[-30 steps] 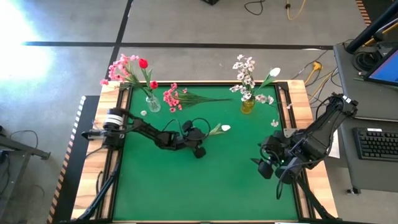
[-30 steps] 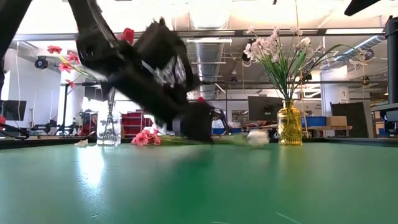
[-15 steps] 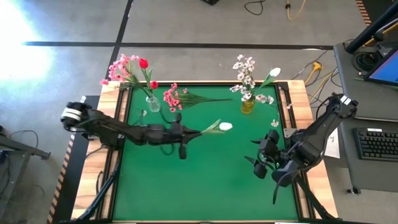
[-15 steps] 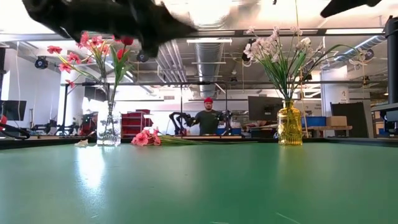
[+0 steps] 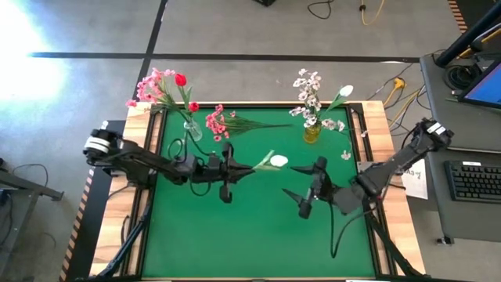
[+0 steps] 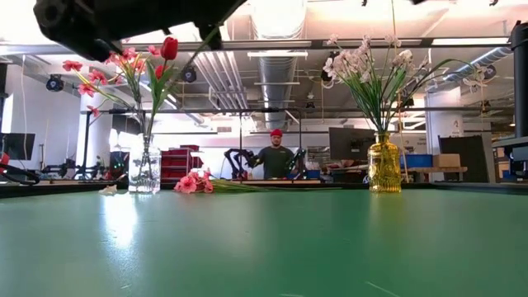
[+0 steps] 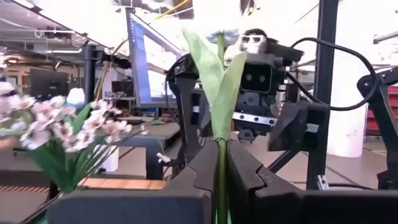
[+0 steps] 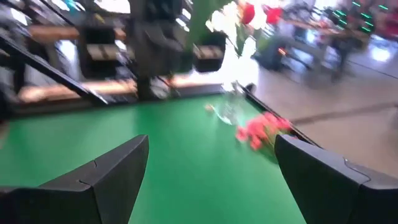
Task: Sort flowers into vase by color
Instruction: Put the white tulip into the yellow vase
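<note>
My left gripper (image 5: 244, 168) hangs over the middle of the green table, shut on a white tulip (image 5: 276, 161) whose bud points toward the table's right. My right gripper (image 5: 299, 202) floats right of centre, open with nothing between its fingers (image 8: 112, 171), and points at the left arm. A clear vase (image 5: 192, 130) at the far left holds pink sprays and red buds (image 6: 169, 48). A yellow vase (image 5: 311, 131) at the far right holds white blossoms. One pink spray (image 5: 221, 123) lies flat on the table beside the clear vase. My left gripper pinches the tulip's thin green stem (image 7: 221, 163) between its two fingers, below the leaves (image 7: 214, 71). The fingers reach out about level from the table's left and lie along the stem. The flower sticks out past the fingertips, bud foremost, clear of the table.
The green mat (image 5: 235, 235) lies bare toward the near edge. Wooden strips (image 5: 376, 125) border the table. A desk with a keyboard (image 5: 473, 180) stands off the right side. Beyond the far edge a person (image 6: 275, 157) shows in the room.
My left gripper has risen from the table and tipped from pointing down to about level, lifting the white tulip clear of the mat. My right gripper has swung toward the table's middle and turned to point level at the left arm, staying open.
</note>
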